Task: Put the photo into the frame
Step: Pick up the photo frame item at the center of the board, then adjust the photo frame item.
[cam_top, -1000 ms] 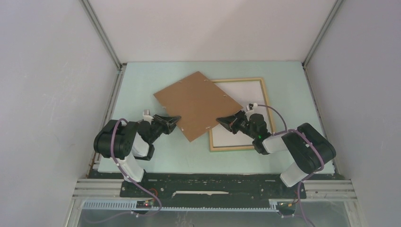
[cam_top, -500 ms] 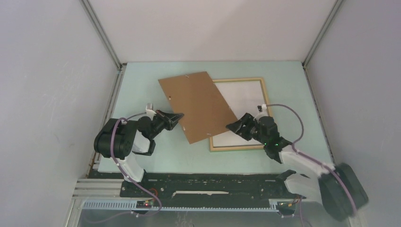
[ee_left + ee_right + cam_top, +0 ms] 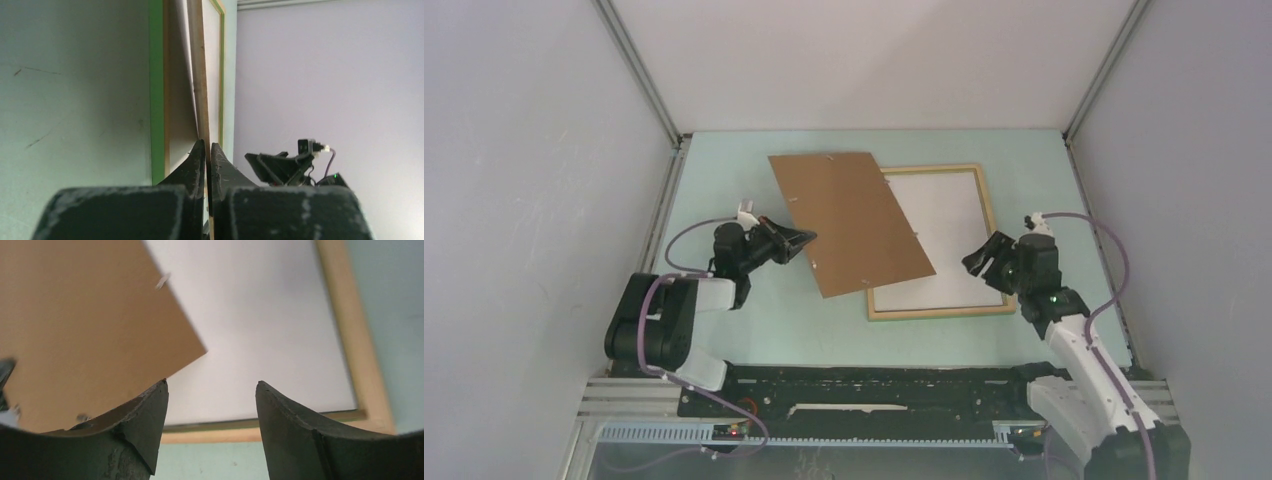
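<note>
The pale wood frame [image 3: 944,310] lies flat at the table's centre right. Inside it is the photo [image 3: 949,225], white back up, picture side hidden. A brown backing board [image 3: 849,215] slants over the frame's left part. My left gripper [image 3: 809,238] is shut on the board's left edge; in the left wrist view the left gripper [image 3: 207,149] pinches the board [image 3: 197,85] edge-on, beside the frame's green side [image 3: 156,90]. My right gripper [image 3: 981,255] hangs open over the frame's near right corner, holding nothing. The right wrist view shows the right gripper [image 3: 212,387] above the photo [image 3: 265,325], the board [image 3: 85,325] and the frame [image 3: 350,325].
Grey enclosure walls [image 3: 544,150] stand close on both sides and behind the pale green table [image 3: 764,320]. The black mounting rail [image 3: 874,385] runs along the near edge. The right arm [image 3: 287,167] shows past the board in the left wrist view.
My right gripper opened, let go of the board's right corner and drew back to the right. My left gripper closed on the board's left edge, and the board swung clockwise.
</note>
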`<state>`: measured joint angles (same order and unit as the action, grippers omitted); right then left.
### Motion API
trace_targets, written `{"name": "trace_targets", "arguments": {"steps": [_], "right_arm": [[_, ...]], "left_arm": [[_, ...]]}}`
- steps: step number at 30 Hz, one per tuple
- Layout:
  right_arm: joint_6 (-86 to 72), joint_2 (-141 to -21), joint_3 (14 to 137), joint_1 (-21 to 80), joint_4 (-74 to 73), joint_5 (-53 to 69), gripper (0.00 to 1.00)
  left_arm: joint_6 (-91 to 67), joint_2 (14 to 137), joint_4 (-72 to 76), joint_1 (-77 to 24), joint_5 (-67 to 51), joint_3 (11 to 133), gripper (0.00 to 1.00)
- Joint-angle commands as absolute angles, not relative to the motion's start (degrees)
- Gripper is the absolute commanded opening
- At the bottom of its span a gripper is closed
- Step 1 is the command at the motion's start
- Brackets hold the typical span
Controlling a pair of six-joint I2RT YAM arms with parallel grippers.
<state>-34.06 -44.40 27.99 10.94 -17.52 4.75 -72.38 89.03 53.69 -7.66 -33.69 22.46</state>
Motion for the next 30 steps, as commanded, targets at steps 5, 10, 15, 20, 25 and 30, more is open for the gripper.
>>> {"name": "trace_targets", "arguments": {"steps": [5, 10, 15, 20, 25, 30], "right_arm": [[-28.12, -60.53, 38.08, -3.15, -18.36, 12.44, 0.73], [-26.7, -68.31, 40.61, -4.13, -12.92, 30.32, 0.74], [-26.83, -71.18, 42.68, -4.22, -11.8, 35.66, 0.75], [-28.79, -72.99, 42.85, -4.22, -7.87, 43.6, 0.77], [-33.1, -77.33, 43.54, -4.13, -2.27, 53.56, 0.79], [-38.78, -82.17, 45.56, -4.39, 3.34, 58.96, 0.79]], "left_arm": [[-61.59, 79.6, 32.0, -8.06, -38.45, 31.07, 0.0], [-65.16, 79.49, 38.88, -7.89, -41.13, 31.22, 0.0], [-66.18, 77.93, 44.73, -7.73, -42.71, 31.44, 0.0], [-69.51, 77.01, 50.53, -7.79, -44.37, 31.07, 0.0], [-71.2, 75.68, 51.73, -7.81, -46.35, 31.42, 0.0], [-72.03, 75.0, 52.89, -7.73, -48.93, 30.98, 0.0]]}}
